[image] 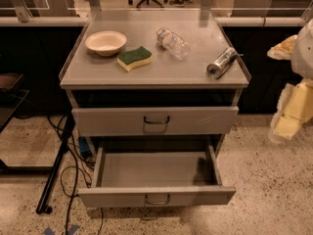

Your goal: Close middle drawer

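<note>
The middle drawer (156, 196) is pulled far out toward me. Its shallow grey tray (154, 169) is empty, and a small loop handle (157, 199) sits at the centre of its flat front. The upper drawer (195, 120), with a darker handle (156, 120), sits above it and is pushed much further in. The lowest drawer is hidden under the open one. My gripper (286, 124), pale and cream-coloured, hangs at the right edge of the view. It is to the right of the cabinet above the height of its top and touches nothing.
On the cabinet top (98, 72) lie a cream bowl (105, 42), a yellow-green sponge (134, 58), a plastic bottle (172, 43) and a metal can (221, 62). A black stand leg (54, 173) and cables (73, 175) are on the floor at left. Speckled floor lies right of the cabinet.
</note>
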Controlling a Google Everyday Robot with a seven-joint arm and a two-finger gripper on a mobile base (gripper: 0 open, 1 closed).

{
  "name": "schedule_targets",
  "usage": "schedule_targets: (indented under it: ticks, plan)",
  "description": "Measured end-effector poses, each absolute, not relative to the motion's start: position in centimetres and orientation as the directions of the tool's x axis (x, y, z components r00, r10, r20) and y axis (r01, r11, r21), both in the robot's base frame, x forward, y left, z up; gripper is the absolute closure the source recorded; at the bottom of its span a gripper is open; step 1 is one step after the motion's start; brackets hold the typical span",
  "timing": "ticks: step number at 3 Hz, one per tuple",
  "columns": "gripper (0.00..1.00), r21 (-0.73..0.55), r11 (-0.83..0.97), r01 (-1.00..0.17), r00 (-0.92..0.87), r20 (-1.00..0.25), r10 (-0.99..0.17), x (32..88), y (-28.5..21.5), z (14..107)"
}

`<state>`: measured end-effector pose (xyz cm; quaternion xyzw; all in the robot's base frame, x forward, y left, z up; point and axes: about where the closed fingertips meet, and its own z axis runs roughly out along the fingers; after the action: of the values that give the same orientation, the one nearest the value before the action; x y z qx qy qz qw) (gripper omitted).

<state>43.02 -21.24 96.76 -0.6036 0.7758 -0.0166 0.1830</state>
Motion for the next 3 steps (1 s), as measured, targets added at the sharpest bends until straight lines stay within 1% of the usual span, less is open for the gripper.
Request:
schedule_targets:
  ticks: [1,2,3]
  plan:
    - [0.01,-0.220,0.269,-0.938,-0.175,-0.369,-0.913,41.7,-19.9,93.3]
    - [0.20,-0.194,0.301,-0.933,-0.186,-0.455,-0.871,40.3,-19.1,88.0]
    - [0.43,-0.185,0.331,-0.925,-0.217,-0.458,-0.862,39.8,-18.9,82.0]
